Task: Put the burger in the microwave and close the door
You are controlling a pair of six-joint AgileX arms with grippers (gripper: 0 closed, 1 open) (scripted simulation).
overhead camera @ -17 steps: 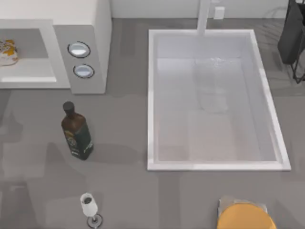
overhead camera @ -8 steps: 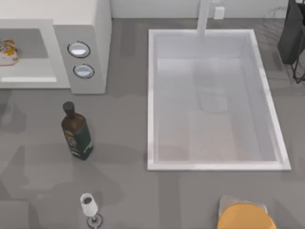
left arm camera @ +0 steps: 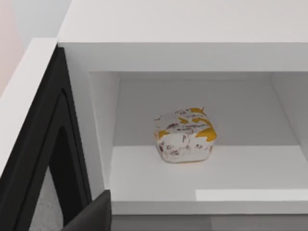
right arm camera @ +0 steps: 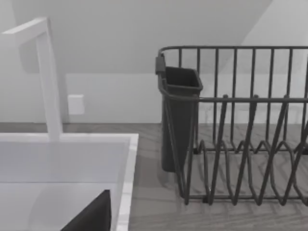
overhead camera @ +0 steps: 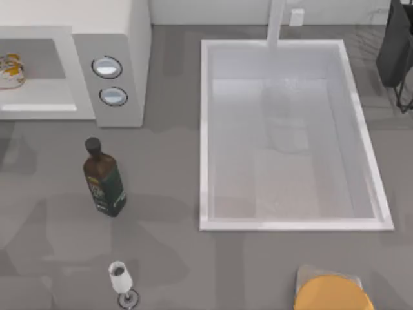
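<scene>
The burger (overhead camera: 10,70), a white lump with orange blotches, lies inside the open cavity of the microwave (overhead camera: 119,39) at the table's back left. In the left wrist view the burger (left arm camera: 184,134) rests on the white floor of the microwave (left arm camera: 192,24), toward the back of the cavity. The door (left arm camera: 33,144) stands swung open beside the cavity, its dark inner face showing. A dark part of my left gripper (left arm camera: 91,216) sits low in front of the opening, apart from the burger. A dark part of my right gripper (right arm camera: 91,216) shows low in the right wrist view.
A dark bottle (overhead camera: 103,181) stands in front of the microwave, with a small glass (overhead camera: 120,281) nearer the front edge. The white sink (overhead camera: 205,129) takes the middle, its faucet (overhead camera: 276,22) behind. An orange disc on a grey board (overhead camera: 332,294) lies front right. A dark dish rack (right arm camera: 240,120) stands back right.
Soft shadows on the counter's left part have shifted. The burger, bottle, glass and microwave have stayed where they were.
</scene>
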